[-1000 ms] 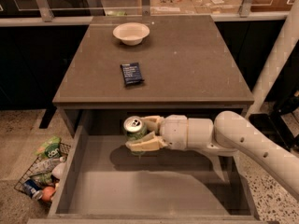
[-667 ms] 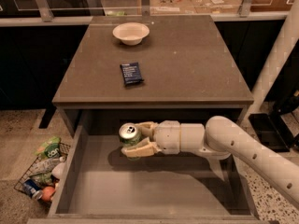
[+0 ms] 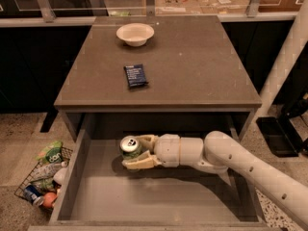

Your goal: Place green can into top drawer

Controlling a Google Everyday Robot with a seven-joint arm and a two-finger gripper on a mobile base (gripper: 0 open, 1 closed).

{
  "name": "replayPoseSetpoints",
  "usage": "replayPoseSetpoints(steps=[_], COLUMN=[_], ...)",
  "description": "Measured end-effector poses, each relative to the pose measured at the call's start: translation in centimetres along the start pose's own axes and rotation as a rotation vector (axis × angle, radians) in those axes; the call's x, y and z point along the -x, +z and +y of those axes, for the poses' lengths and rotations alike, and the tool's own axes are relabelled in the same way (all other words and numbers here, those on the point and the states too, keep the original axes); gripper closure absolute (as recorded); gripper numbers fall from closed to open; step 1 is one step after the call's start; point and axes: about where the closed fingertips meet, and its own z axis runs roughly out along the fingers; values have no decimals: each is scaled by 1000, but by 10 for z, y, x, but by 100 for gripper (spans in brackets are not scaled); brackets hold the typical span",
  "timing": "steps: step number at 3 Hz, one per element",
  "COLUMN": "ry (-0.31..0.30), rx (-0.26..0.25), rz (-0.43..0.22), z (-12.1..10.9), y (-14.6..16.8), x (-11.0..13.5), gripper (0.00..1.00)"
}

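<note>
On your worktop point(image 3: 202, 76) a white bowl point(image 3: 135, 33) stands near the back edge. A dark blue packet point(image 3: 135, 75) lies flat nearer the front, well apart from the bowl and almost in line with it. Look down to the left: a wire basket point(image 3: 21, 190) sits on the speckled floor point(image 3: 19, 138), holding mixed litter, a green wrapper point(image 3: 49, 151) uppermost. A white post point(image 3: 288, 61) slants up at the right. The hand point(image 3: 132, 153) is below the worktop's front edge.
</note>
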Motion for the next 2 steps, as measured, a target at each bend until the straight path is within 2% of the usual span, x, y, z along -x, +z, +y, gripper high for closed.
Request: replayPoseSetpoints(steps=[2], ry=[-18], rx=[14], rz=[43], z=[7], y=[7], x=[-21], gripper=[100])
